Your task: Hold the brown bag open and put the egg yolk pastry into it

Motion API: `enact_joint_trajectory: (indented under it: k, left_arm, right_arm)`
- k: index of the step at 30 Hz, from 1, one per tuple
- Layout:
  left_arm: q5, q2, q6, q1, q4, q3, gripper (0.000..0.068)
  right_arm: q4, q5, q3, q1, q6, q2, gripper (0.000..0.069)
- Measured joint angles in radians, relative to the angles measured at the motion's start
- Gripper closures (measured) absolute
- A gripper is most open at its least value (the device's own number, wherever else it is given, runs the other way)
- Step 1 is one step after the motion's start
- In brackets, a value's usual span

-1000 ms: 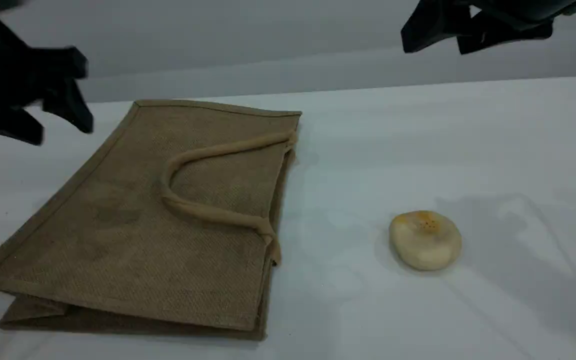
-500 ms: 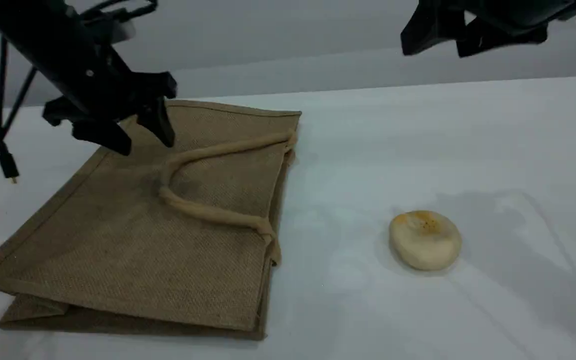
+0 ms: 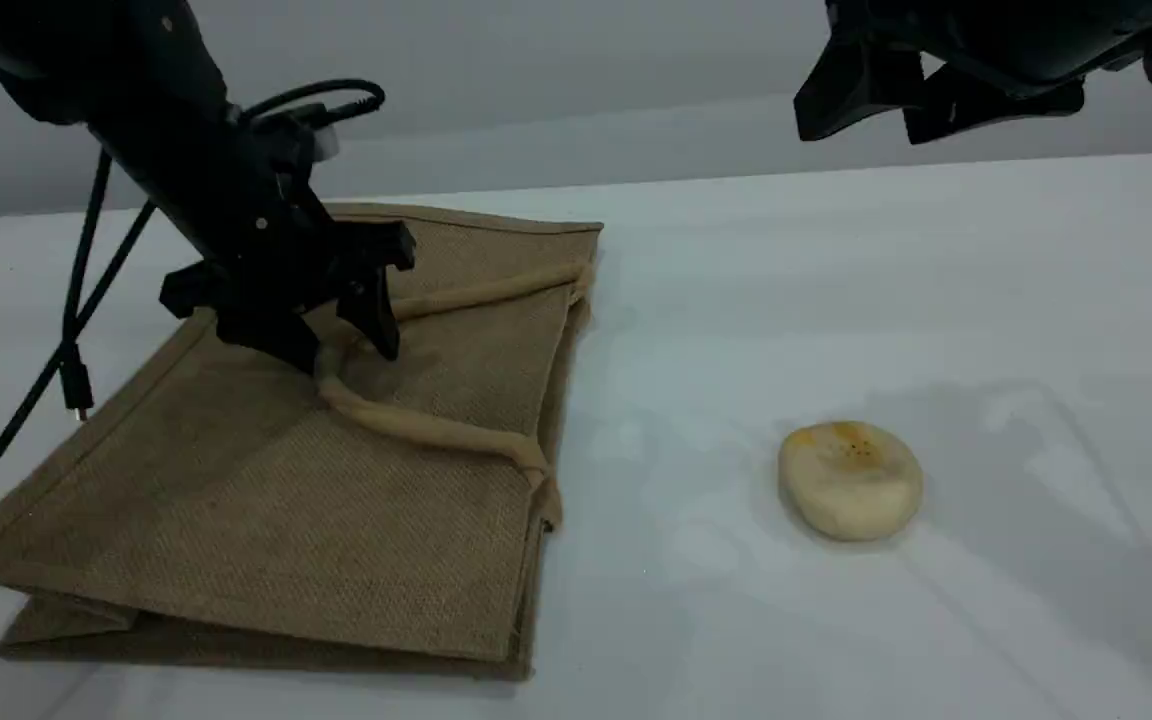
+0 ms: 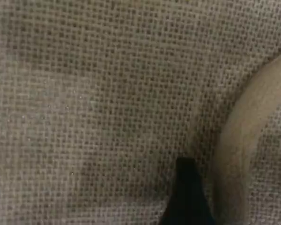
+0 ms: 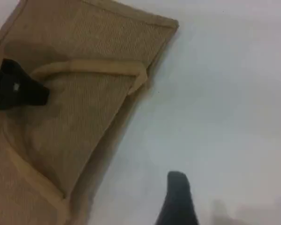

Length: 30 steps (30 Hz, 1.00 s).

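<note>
- Your left gripper (image 3: 346, 345), jaws spread, straddles the handle (image 3: 436, 428) of the flat, closed brown bag (image 3: 236, 500).
- The egg yolk pastry (image 3: 850, 480) sits right of the bag, untouched.
- Your right gripper (image 3: 891, 85) hangs wide, empty.

Both arms matte black; left gripper (image 3: 344, 345) angular, pointed fingers; black cable (image 3: 86, 250) with plug dangling.

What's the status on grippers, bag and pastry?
Left gripper open, straddling the beige rope handle of the flat tan woven jute bag. Right gripper open, high, empty. Small round cream pastry on white table, unobstructed.
</note>
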Motion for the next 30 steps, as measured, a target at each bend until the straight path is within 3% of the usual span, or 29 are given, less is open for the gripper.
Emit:
enact_joint_trajectory:
  k: [6, 10, 14, 18, 19, 23, 30]
  left_arm:
    - [-0.012, 0.037, -0.033, 0.000, -0.005, -0.012, 0.0213]
    - [-0.010, 0.044, -0.033, 0.000, -0.005, -0.012, 0.0256]
    - [0.000, 0.044, -0.044, 0.001, -0.010, -0.013, 0.0384]
    - [0.058, 0.031, -0.057, 0.001, -0.015, -0.044, 0.0581]
    - [0.084, 0.025, -0.057, 0.001, -0.015, -0.058, 0.0603]
    - [0.169, -0.018, -0.055, 0.000, -0.015, -0.145, 0.0603]
    - [0.413, -0.134, 0.022, -0.009, -0.010, -0.336, 0.0603]
  right_arm:
    - [0.000, -0.005, 0.000, 0.000, 0.000, 0.000, 0.0214]
    - [0.000, -0.006, 0.000, 0.000, -0.001, 0.000, 0.0214]
    - [0.000, -0.008, 0.000, 0.000, -0.003, 0.001, 0.0214]
    - [0.000, 0.015, 0.000, 0.000, -0.003, 0.031, 0.0214]
    - [0.000, 0.026, 0.001, 0.000, -0.004, 0.038, 0.0214]
    - [-0.019, 0.043, 0.010, 0.000, -0.004, 0.070, 0.0214]
    - [-0.028, 0.024, 0.032, 0.000, -0.004, 0.145, 0.0214]
